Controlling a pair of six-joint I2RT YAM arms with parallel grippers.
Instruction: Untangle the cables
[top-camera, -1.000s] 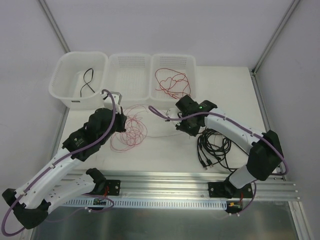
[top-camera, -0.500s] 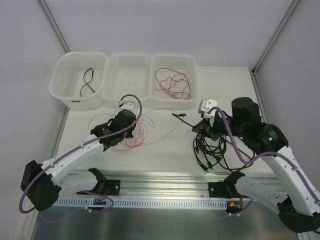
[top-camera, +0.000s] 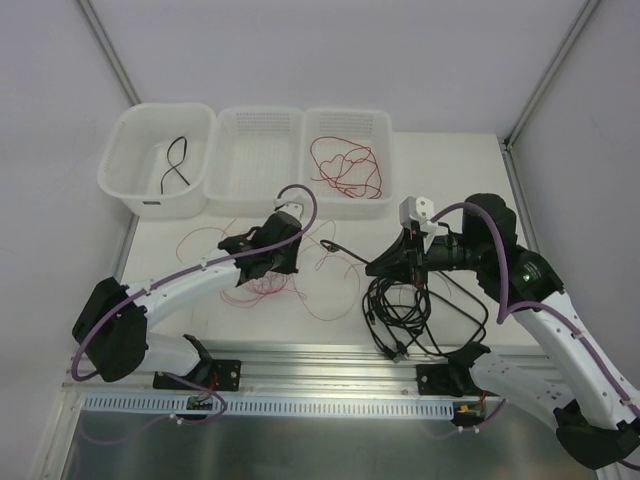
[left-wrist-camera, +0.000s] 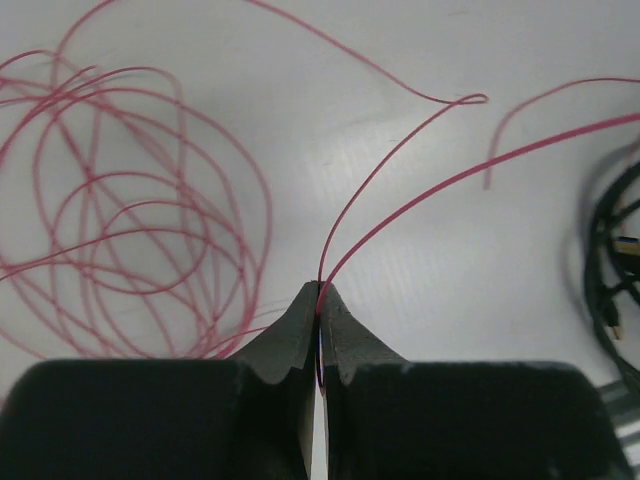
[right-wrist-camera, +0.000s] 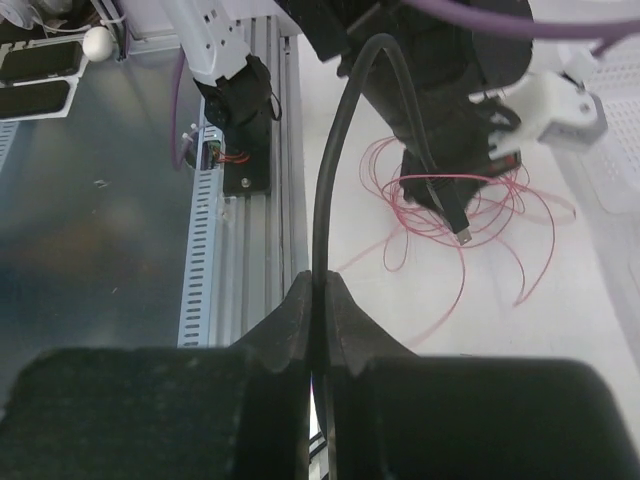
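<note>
Your left claw (left-wrist-camera: 320, 292) is pressed together on a red wire (left-wrist-camera: 400, 215). The left wrist camera shows two strands of it leaving the fingertips and running up and to the right across the white counter (left-wrist-camera: 300, 90). Left of them, the red coil (left-wrist-camera: 130, 230) lies loose on the counter.

Your right claw (right-wrist-camera: 318, 285) is clamped on a black cable (right-wrist-camera: 335, 150), which rises from the tips and arcs over. The right wrist camera shows its plug (right-wrist-camera: 462, 232), at the cable's end in front of the left arm (right-wrist-camera: 450, 110). The top camera shows the black bundle (top-camera: 400, 305) trailing from the right claw onto the counter, near the front rail (top-camera: 330, 358).

Bins line the far edge. The left bin (top-camera: 125, 180) holds a short black cable (top-camera: 175, 165), and the right bin (top-camera: 345, 113) holds a loose red wire (top-camera: 345, 168). Bare counter lies to the right of the black bundle, partly hidden by the right arm.

Compared with half a second ago, the left claw has moved right, toward the middle, and red strands spread farther right. The right claw has moved left, and the black bundle has shifted with it.
</note>
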